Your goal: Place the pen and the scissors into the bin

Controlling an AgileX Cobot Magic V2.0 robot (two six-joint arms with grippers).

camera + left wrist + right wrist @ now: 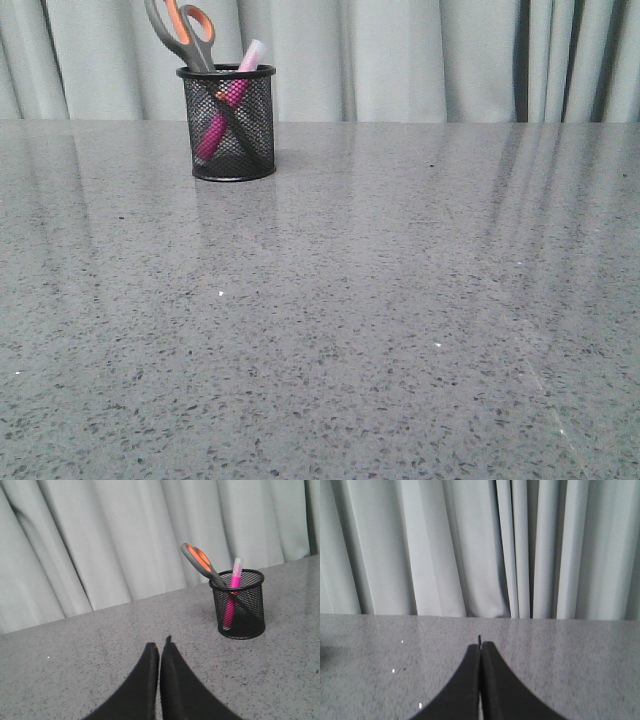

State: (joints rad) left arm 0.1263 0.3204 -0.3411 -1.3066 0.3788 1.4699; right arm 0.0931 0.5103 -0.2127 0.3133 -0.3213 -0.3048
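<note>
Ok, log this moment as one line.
pen: in bin | scissors: in bin | left gripper: shut, empty | right gripper: shut, empty

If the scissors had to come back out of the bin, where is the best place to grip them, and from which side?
Probably by the handle loops, from above. The scissors stand blades-down in the bin, leaning toward the robot's left, so only the orange-lined handles clear the rim. The mesh wall blocks any side approach to the blades, and the pen crosses them inside. Both grippers are shut and empty.

No readable text, label, brand, number or sign appears in any view; nothing legible anywhere.
</note>
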